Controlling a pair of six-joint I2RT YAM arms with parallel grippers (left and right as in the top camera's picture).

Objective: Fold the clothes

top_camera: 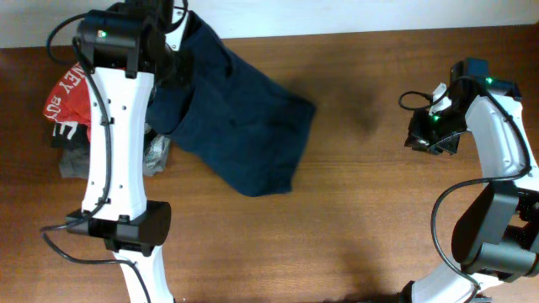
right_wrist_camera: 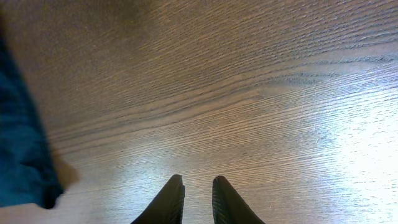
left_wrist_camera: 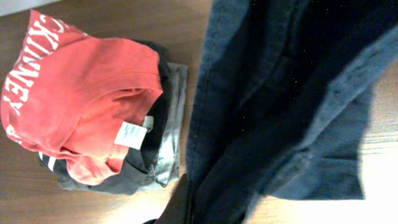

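Our left jaws pinch the clothes (top_camera: 244, 126) at a far corner. Its length runs diagonally rightward, and our right jaws, slightly parted and empty, hang well apart.

Brown wood-grain table (top_camera: 354, 219) — bright sheen on grain; pale wall strip (top_camera: 354, 15) along far edge.

table (top_camera: 362, 227): carries the pile
the clothes (top_camera: 244, 135): held up over the table by the left gripper, left of centre, running from the back edge toward the middle
lettered garment (top_camera: 66, 97): at the table's left edge, topmost on a pile, left of the clothes
folded garment (top_camera: 74, 164): under the lettered garment, jutting out on the near side
left arm (top_camera: 118, 126): above, between the pile and the clothes
right gripper (top_camera: 434, 135): over the table's right side, well apart from the clothes
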